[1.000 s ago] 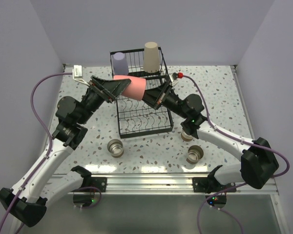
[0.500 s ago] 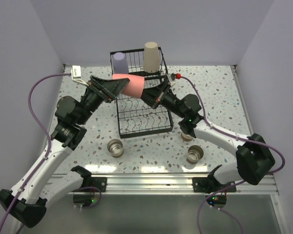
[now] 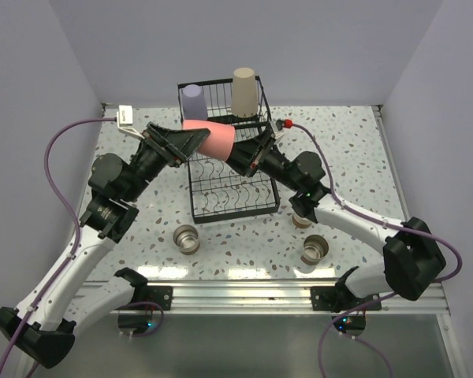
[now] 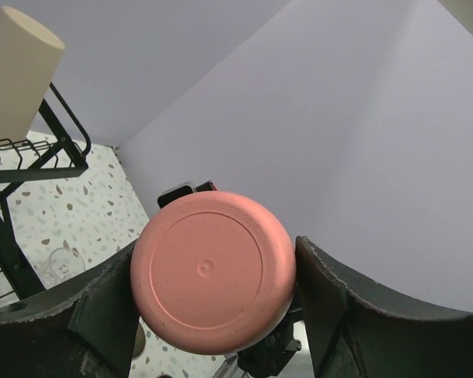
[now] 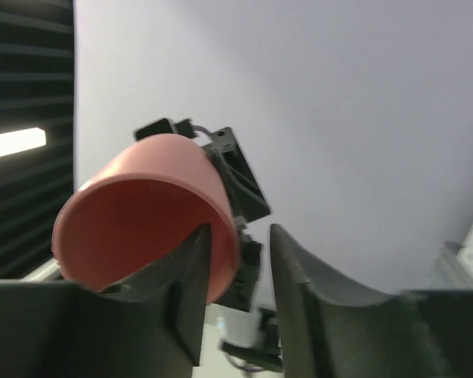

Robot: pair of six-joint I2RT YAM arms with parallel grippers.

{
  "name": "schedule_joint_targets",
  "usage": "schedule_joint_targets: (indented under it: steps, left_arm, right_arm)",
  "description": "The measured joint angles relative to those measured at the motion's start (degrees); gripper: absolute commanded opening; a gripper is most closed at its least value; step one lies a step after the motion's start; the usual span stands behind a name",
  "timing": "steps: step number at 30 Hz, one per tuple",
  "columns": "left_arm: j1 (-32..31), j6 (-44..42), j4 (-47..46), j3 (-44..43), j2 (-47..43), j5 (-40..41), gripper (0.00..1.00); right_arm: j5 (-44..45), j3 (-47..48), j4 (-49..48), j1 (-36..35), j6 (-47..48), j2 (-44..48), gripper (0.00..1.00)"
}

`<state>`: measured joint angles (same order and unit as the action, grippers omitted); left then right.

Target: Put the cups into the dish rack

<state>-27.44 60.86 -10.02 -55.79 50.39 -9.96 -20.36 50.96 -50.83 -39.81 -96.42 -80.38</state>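
Holding the red-pink cup (image 3: 211, 140) on its side in the air above the dish rack (image 3: 229, 193), over the far end of the lower tray and just at 6 o'clock of the raised upper basket.

- Cup attitude: base toward 9 o'clock, mouth toward 3 o'clock and tipped a little down.
- My left gripper (image 3: 191, 142): clamped on the base end. In the left wrist view the round bottom fills the gap, one finger against each side of it.
- My right gripper (image 3: 240, 156): at the mouth end, one finger inside the rim, the other outside. In the right wrist view the jaws stand a little apart. The cup wall sits against the inner finger, with a sliver of daylight to the outer one. Not a firm pinch.
- My two arms meet over the rack from 8 o'clock and 4 o'clock.

Upper basket: lavender cup (image 3: 192, 101) at the 11 o'clock corner, tall beige cup (image 3: 244, 91) at the 1 o'clock corner, both mouth down.

On the speckled table (image 3: 355, 157): one short tan-and-metallic cup (image 3: 188, 238) at 7 o'clock of the rack and a second (image 3: 314, 250) at 5 o'clock. A third (image 3: 302, 219) is just beside the rack's near right corner, half hidden under my right forearm.
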Motion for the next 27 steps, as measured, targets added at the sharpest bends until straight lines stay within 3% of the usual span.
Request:
schedule_joint_targets:
  steps: [3, 6, 10, 15, 19, 27]
  left_arm:
    - [-0.02, -0.9, 2.23, -1.07, 0.07, -0.02, 0.0]
    - [-0.02, -2.34, 4.22, -2.4, 0.07, 0.2, 0.0]
    - [-0.02, -5.35, 9.07, -5.09, 0.42, 1.2, 0.0]
    - [-0.02, -11.3, 15.89, -9.49, 2.75, 2.6, 0.0]
    - [-0.02, -16.31, 19.93, -11.19, 5.09, 3.85, 0.0]
    - [-5.2, -27.12, 25.35, -11.1, 13.35, 13.7, 0.0]
  right_arm:
    - [-0.26, -0.13, 3.96, 0.46, 2.36, 1.11, 0.76]
    - [-0.87, -0.22, 9.62, 1.31, 5.68, 3.08, 0.83]
    - [-2.21, -0.11, 21.29, 2.62, 12.83, 7.61, 0.86]
    - [0.76, 4.26, 46.88, 4.07, 28.63, 16.41, 0.88]
    - [5.11, 7.56, 61.79, 4.37, 39.28, 21.97, 0.88]
    - [10.95, 7.58, 78.31, 4.63, 48.72, 26.95, 0.88]
